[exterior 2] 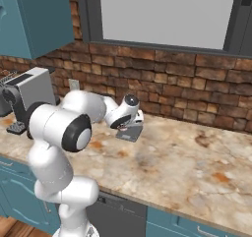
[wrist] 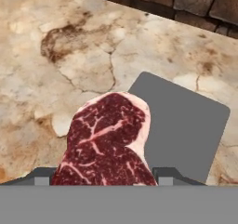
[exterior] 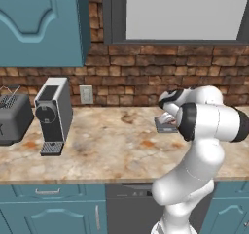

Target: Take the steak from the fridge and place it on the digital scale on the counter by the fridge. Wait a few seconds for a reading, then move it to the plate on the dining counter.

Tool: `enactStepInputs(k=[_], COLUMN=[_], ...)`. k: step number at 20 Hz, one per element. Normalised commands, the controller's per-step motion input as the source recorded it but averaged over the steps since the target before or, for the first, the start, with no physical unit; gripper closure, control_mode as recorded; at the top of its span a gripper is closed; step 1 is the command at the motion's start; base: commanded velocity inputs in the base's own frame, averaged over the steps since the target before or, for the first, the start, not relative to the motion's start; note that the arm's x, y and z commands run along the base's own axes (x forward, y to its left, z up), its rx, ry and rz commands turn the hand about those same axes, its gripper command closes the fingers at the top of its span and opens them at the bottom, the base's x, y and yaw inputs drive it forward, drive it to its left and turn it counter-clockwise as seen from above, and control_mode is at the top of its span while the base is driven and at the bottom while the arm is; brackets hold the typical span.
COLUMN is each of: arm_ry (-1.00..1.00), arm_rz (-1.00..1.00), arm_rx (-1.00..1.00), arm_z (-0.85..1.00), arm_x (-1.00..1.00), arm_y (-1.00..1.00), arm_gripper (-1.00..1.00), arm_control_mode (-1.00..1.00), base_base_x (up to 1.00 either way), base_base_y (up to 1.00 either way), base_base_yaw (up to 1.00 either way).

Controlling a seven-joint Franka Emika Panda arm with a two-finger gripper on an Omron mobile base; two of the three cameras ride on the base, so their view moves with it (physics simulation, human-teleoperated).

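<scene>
The steak [wrist: 109, 139], a dark red slab with pale streaks and a fatty rim, sits between my gripper's two dark fingertips [wrist: 42, 176], and the gripper [wrist: 104, 176] is shut on it. It overlaps the near left edge of the digital scale [wrist: 186, 125], a thin dark grey square pad lying on the beige stone counter [wrist: 69, 56]. Whether the meat touches the pad I cannot tell. From the base, my gripper [exterior: 168, 119] [exterior 2: 129, 125] hangs low over the scale [exterior: 164, 127] [exterior 2: 132, 133], near the brick wall.
A grey coffee machine [exterior: 52, 114] and a toaster [exterior: 12, 119] stand at the counter's left end. A wall outlet [exterior: 86, 94] is behind them, a teal upper cabinet [exterior: 41, 24] above. A dark dishwasher panel [exterior: 129, 208] sits below the counter edge.
</scene>
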Motion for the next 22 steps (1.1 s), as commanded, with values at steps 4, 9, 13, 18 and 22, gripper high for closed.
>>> enactStepInputs(k=[4,9,13,18,22], arm_ry=[-0.02,-0.02,0.00,0.00,0.00], arm_rz=[0.00,0.00,0.00,0.00,0.00], arm_rx=[0.00,0.00,0.00,-0.01,-0.01], arm_z=[-0.20,-0.17,-0.09,0.00,0.00], arm_x=[0.27,0.17,0.16,0.14,0.11], arm_y=[-0.08,-0.13,-0.11,-0.02,0.00], arm_gripper=[1.00,1.00,1.00,-1.00,-1.00], arm_control_mode=[-1.00,-1.00,-1.00,-1.00,-1.00], base_base_x=[0.00,0.00,0.00,0.00,0.00], base_base_y=[0.00,0.00,0.00,0.00,0.00], base_base_yaw=[0.00,0.00,0.00,0.00,0.00])
